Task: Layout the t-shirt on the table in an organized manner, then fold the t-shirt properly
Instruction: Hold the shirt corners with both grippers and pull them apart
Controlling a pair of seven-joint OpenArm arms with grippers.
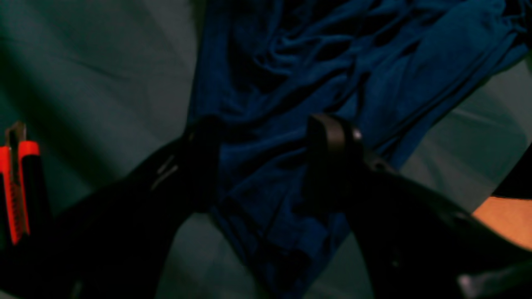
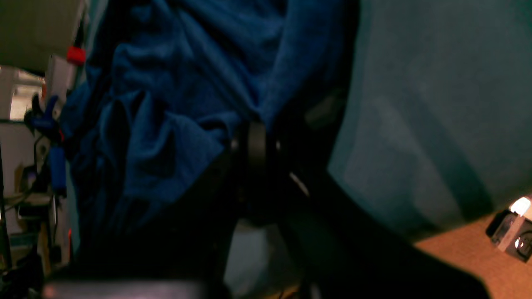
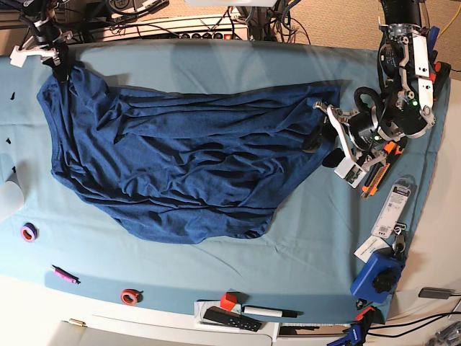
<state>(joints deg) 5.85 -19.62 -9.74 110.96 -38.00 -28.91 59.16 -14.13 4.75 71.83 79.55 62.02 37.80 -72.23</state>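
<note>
Two hands work one shirt, the only garment in view, which lies spread but wrinkled across the middle of the teal worktop. The right hand has its jaws closed on a fold of the shirt's edge at the far corner, probably to pin or pull that end taut. The left hand stands wide, its two fingers hovering above the cloth at the opposite corner, as if lining up a pinch so the shirt can be stretched flat between both arms. Flattening looks unfinished; creases run the whole width. Along the near edge lie two tape rings, one pink marker and one black pen.
</note>
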